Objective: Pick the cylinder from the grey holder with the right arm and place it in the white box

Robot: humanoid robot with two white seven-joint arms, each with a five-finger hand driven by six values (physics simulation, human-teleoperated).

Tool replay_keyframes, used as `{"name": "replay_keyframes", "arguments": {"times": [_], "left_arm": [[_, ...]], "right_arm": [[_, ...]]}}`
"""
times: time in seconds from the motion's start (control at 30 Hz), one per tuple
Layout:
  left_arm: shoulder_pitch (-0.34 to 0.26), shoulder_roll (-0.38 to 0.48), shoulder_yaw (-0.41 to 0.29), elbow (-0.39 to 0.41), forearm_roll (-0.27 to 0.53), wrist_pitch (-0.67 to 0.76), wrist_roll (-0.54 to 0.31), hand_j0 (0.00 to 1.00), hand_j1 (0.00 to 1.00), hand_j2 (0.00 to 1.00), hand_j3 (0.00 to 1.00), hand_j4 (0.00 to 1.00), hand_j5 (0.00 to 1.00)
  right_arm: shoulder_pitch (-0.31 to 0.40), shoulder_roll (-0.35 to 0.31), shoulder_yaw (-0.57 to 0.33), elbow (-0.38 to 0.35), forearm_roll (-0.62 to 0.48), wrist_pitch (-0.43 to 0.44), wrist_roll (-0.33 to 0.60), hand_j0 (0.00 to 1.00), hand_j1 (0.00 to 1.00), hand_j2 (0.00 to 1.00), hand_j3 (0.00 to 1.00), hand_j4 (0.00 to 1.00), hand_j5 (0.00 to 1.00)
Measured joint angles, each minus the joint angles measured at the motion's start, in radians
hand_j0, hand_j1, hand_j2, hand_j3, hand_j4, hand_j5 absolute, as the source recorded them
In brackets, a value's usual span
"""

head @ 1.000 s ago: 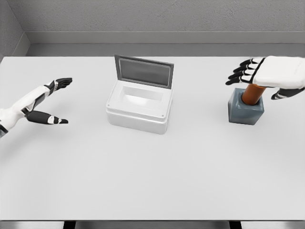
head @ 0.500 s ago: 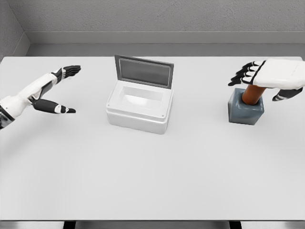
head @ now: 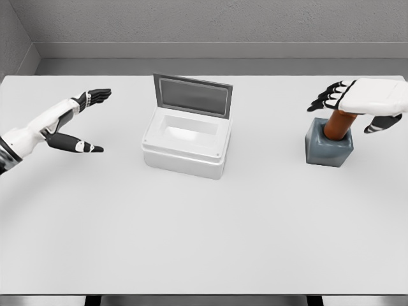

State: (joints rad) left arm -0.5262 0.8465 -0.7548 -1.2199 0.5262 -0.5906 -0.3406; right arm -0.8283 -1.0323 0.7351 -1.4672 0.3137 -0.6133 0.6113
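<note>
Head view: brown cylinder stands upright in the grey holder, right side of the white table. Right hand hovers directly above it, fingers spread, grasping nothing. White box, lid raised, sits mid-table. Left hand open, well apart at left.

Wide white table before a grey textured wall, dark floor strip below.

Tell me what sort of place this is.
Likely a simulated robot test bench, not a lived-in room: a bare white table against plain grey walls, holding only a white box and a grey holder with a cylinder.
</note>
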Motion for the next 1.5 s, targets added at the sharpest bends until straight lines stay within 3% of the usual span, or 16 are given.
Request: {"name": "replay_keyframes", "arguments": {"times": [0.5,0.63,0.73,0.8,0.93,1.07,1.27,1.43,1.5], "left_arm": [[-0.002,0.0,-0.005,0.017,-0.004,-0.004,0.0,1.0,1.0,1.0,1.0,1.0,1.0],[-0.002,-0.001,-0.006,0.018,-0.004,-0.004,0.0,1.0,1.0,1.0,1.0,1.0,1.0],[-0.002,-0.001,-0.007,0.018,-0.004,-0.004,0.0,1.0,1.0,1.0,1.0,1.0,1.0],[-0.002,-0.002,-0.007,0.018,-0.004,-0.004,0.0,1.0,1.0,1.0,1.0,1.0,1.0],[-0.002,-0.003,-0.007,0.018,-0.004,-0.004,0.0,1.0,1.0,1.0,1.0,1.0,1.0],[-0.002,-0.003,-0.007,0.018,-0.004,-0.004,0.0,1.0,1.0,1.0,1.0,1.0,1.0],[-0.002,-0.004,-0.007,0.018,-0.004,-0.004,0.0,1.0,1.0,1.0,1.0,1.0,1.0],[-0.005,-0.004,-0.007,0.018,-0.005,-0.002,0.0,1.0,1.0,1.0,1.0,1.0,1.0],[-0.035,-0.005,-0.007,0.02,-0.004,-0.002,0.0,1.0,1.0,1.0,1.0,1.0,1.0]], "right_arm": [[-0.002,0.033,0.02,0.065,0.033,0.0,0.0,1.0,1.0,1.0,1.0,1.0,1.0],[-0.002,0.039,0.024,0.068,0.036,0.0,0.0,0.77,0.77,0.77,0.77,0.77,0.77],[-0.005,0.04,0.029,0.069,0.037,0.0,0.0,0.49,0.49,0.49,0.49,0.49,0.49],[-0.005,0.04,0.03,0.07,0.037,0.0,0.0,0.44,0.44,0.44,0.44,0.44,0.44],[-0.006,0.04,0.03,0.072,0.036,0.001,-0.001,0.19,0.19,0.19,0.19,0.19,0.19],[-0.017,0.038,0.03,0.072,0.035,0.0,0.0,0.14,0.14,0.14,0.14,0.14,0.14],[-0.064,0.029,0.019,0.063,0.012,0.0,0.001,0.14,0.14,0.14,0.14,0.14,0.14],[-0.072,0.056,0.017,-0.014,-0.026,-0.001,0.0,0.14,0.14,0.14,0.14,0.14,0.14],[-0.084,0.086,0.02,-0.028,-0.032,-0.001,0.0,0.14,0.14,0.14,0.14,0.14,0.14]]}}
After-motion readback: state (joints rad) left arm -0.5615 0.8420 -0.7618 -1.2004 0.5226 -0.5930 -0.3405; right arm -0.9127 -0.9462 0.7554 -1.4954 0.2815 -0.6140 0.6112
